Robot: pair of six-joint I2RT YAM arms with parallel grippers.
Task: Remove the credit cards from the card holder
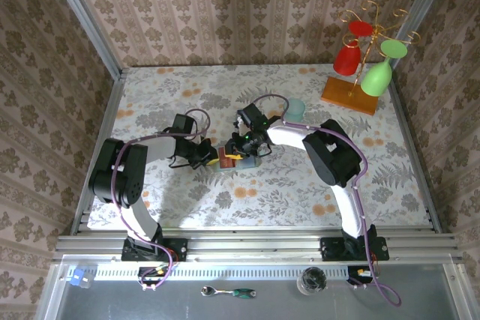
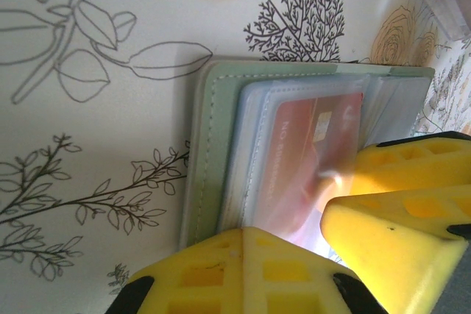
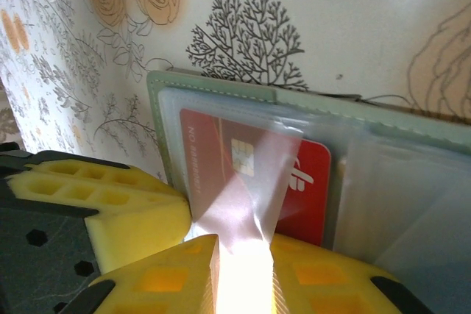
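The card holder (image 1: pixel 228 165) lies open on the flowered tabletop (image 1: pixel 322 192), in the middle between the two arms. A pale teal cup (image 1: pixel 295 108) stands behind the card holder and to its right, clearly apart from it. Much farther to the right of the card holder, at the back, is a stand (image 1: pixel 351 95) with red and green glasses.

The left gripper (image 2: pixel 243 255) is at the left side of the card holder. In the left wrist view its yellow fingers (image 2: pixel 195 277) are pressed together, and the near edge of the card holder goes under them. They seem to grip this edge, but the contact itself is hidden. The green cover (image 2: pixel 210 152) lies flat on the tabletop and the clear pockets lie on top of it.

The right gripper (image 3: pixel 243 273) is over the middle of the card holder. Its yellow fingers (image 3: pixel 158 277) are closed on the card holder and pinch one clear sleeve (image 3: pixel 254 196), which is pulled up from the pocket and shines in the light. Just beside them, on the left in this view, another yellow finger touches the corner of the card holder.

A red credit card (image 3: pixel 217 145) with a small chip is inside the first clear pocket of the card holder, under the lifted sleeve. The pocket next to it looks cloudy, and I cannot tell what it holds.
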